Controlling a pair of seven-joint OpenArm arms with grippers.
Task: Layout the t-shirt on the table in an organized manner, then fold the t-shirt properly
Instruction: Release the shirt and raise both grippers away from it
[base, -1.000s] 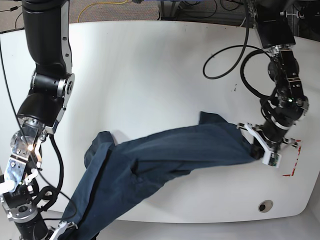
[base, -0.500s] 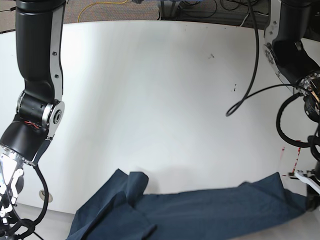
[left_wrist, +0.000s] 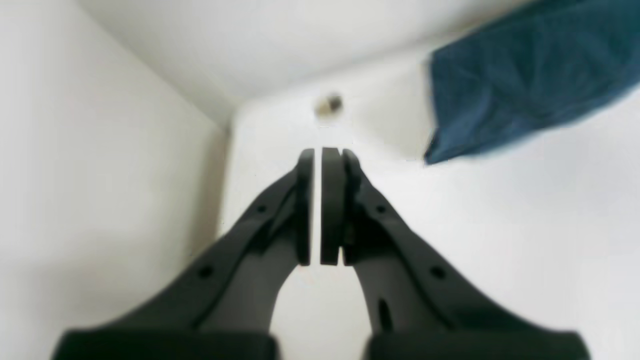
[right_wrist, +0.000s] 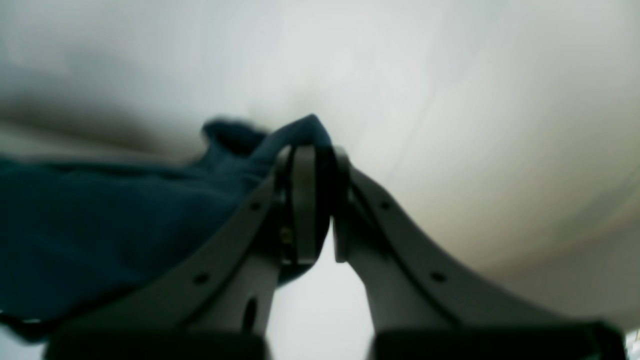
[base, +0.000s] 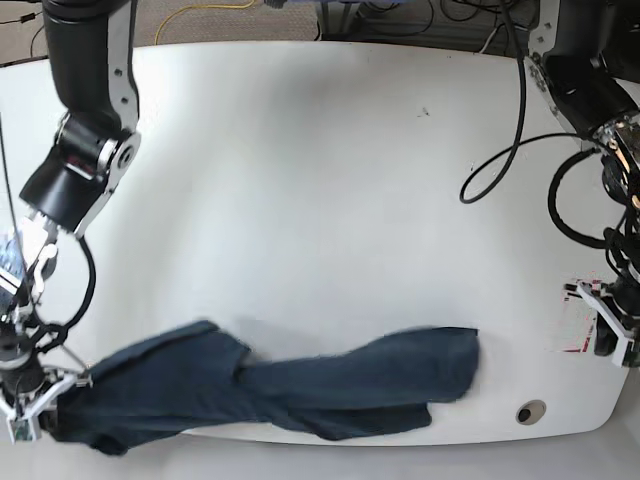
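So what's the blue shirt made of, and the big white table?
The t-shirt looks like soft knit cloth, likely cotton: matte navy, and it droops and wrinkles where the right gripper pinches it. The table looks hard and smooth, maybe laminate or plastic: glossy white, showing soft reflections. The exact material can't be told.

t-shirt (base: 300, 385) – soft matt navy cloth, creased; table (base: 300, 180) under it – smooth glossy white; left gripper (left_wrist: 320, 155) fingers – matt black plastic
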